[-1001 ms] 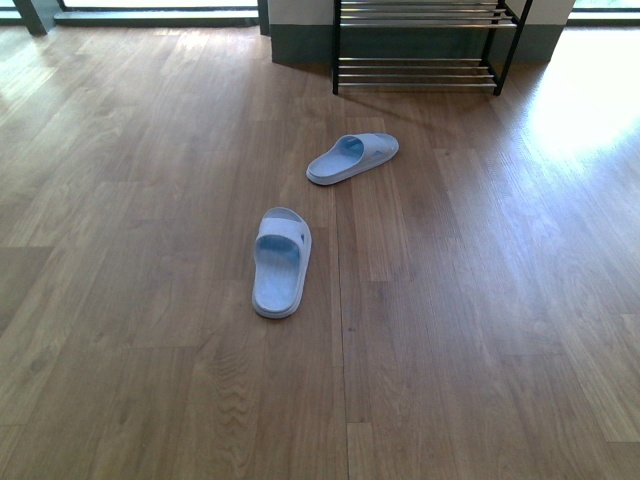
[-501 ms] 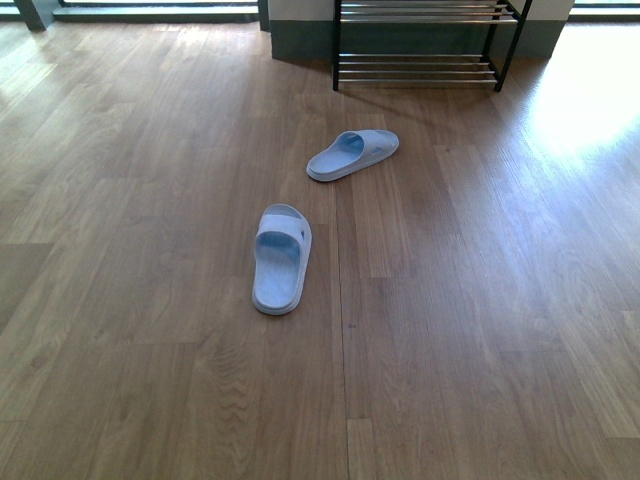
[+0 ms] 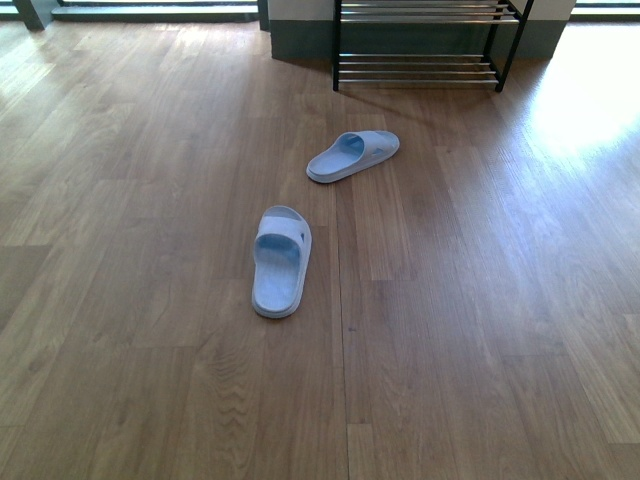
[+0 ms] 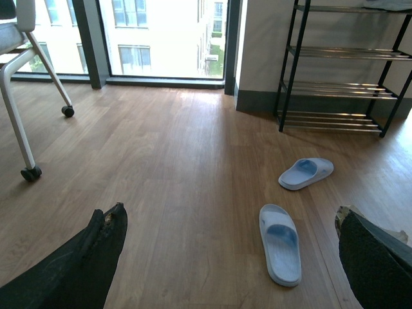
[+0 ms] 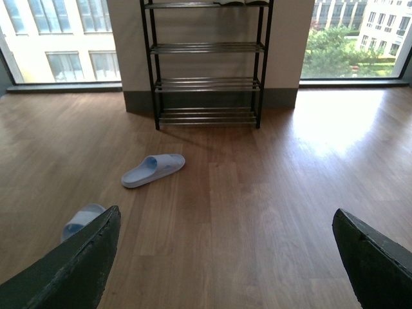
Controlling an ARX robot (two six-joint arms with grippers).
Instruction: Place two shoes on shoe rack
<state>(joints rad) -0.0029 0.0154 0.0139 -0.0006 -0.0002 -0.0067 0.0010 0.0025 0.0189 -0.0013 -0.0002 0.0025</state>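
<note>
Two pale blue slides lie apart on the wooden floor. The nearer slide points away from me. The farther slide lies at an angle, short of the shoe rack, whose black frame and chrome bars stand against the wall. In the left wrist view the nearer slide lies between the fingers of my open left gripper, some way below it, with the farther slide and the shoe rack beyond. My right gripper is open over bare floor, with the farther slide and the shoe rack ahead of it.
A chair on castors stands at the left by the tall windows. A grey skirting runs along the wall behind the rack. A bright patch of sunlight falls on the floor to the right.
The front view has barely changed, and the rack sits at almost the same height in the frame. Both slides lie where they were on the floor.
</note>
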